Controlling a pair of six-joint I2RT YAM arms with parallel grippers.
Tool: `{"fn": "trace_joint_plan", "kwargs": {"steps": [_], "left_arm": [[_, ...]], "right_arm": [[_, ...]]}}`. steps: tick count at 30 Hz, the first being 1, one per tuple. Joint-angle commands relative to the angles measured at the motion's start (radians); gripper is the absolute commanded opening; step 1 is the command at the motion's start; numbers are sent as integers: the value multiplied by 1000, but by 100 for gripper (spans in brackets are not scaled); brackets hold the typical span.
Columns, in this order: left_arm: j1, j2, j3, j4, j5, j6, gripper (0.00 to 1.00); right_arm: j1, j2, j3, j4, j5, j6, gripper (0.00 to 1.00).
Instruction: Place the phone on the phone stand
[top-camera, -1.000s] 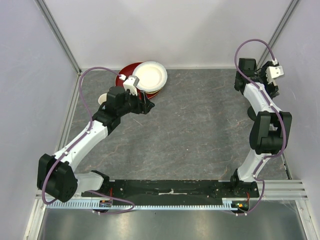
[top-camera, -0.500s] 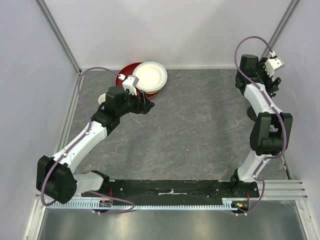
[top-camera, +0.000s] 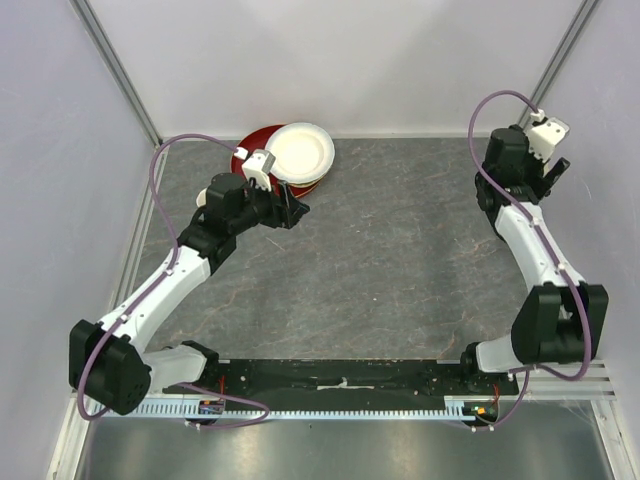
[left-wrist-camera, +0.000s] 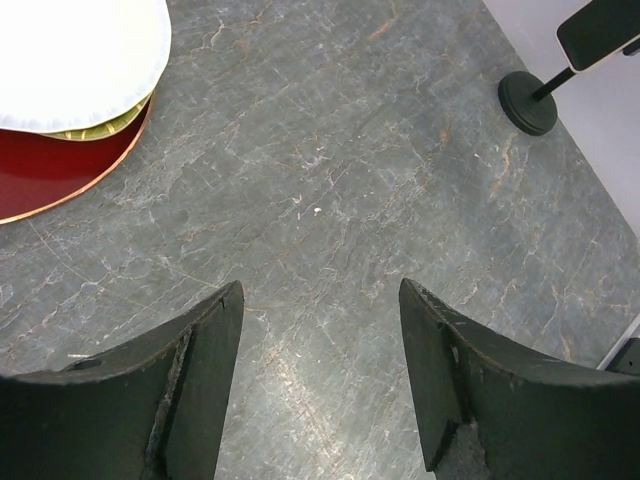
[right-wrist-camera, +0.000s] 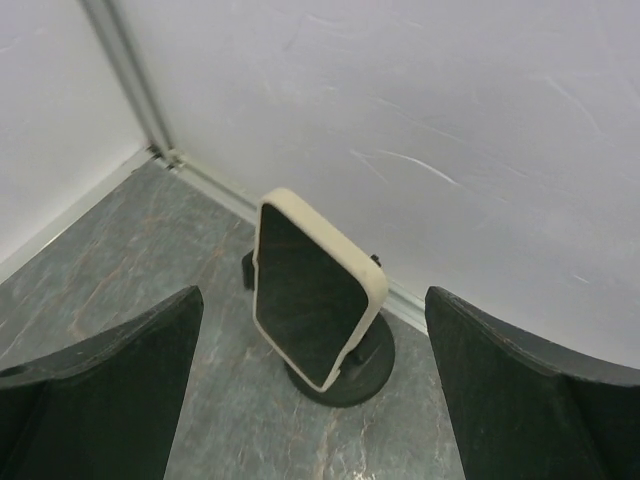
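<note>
As phone (right-wrist-camera: 312, 295) sits on stand (right-wrist-camera: 368, 372), plates (top-camera: 298, 152) stacked

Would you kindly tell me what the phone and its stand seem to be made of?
The phone has a matte cream rim, likely silicone or soft plastic, and a glossy black face, probably glass. The phone stand is matte black: plastic or coated metal, unclear.
</note>
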Motion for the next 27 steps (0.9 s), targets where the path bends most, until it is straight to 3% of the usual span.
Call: {"fn": "trace_joint_plan", "kwargs": {"steps": [1, 3, 4, 6, 7, 8, 9, 11, 13, 15, 17, 18, 20, 21, 23, 27], "left_arm": [[-4, -47, 0, 40, 31, 16, 70], [-4, -54, 0, 40, 35, 14, 70], [-4, -54, 2, 40, 37, 14, 70], [-4, -64, 0, 40, 37, 14, 70], [-4, -69, 0, 40, 37, 14, 70], [-4, -74, 0, 40, 37, 14, 70], [-4, -83, 0, 40, 35, 14, 70], [-3, -95, -1, 39, 26, 17, 71], [-3, -121, -3, 33, 2, 25, 72], [-3, -149, -7, 31, -18, 32, 74], [-3, -164, -17, 31, -35, 31, 75], [-3, -173, -18, 30, -41, 29, 77], [-3, -179, -20, 30, -49, 26, 80], [-3, -182, -21, 27, -52, 23, 81], [-3, -198, -23, 31, -54, 20, 83], [-14, -235, -43, 44, -70, 26, 85]], "right_arm": [[-1, -125, -67, 50, -275, -111, 98], [-1, -167, -77, 50, -435, -179, 98], [0, -173, -76, 40, -645, -204, 98], [0, -175, -45, -31, -909, -290, 98], [-1, -167, -25, -72, -1103, -321, 98], [0, -140, -6, -121, -1465, -350, 98], [44, -123, 34, -222, -1638, -376, 98], [133, -81, 68, -298, -1910, -392, 98], [181, -72, 64, -284, -2025, -340, 98], [274, -75, 36, -255, -1989, -284, 98], [380, -108, -3, -243, -1804, -206, 98], [412, -122, -19, -238, -1535, -166, 98], [478, -171, -65, -260, -1237, 7, 98], [491, -196, -86, -284, -925, 102, 98], [537, -311, -202, -298, -788, 258, 98], [644, -571, -433, -223, -571, 248, 98]]}}
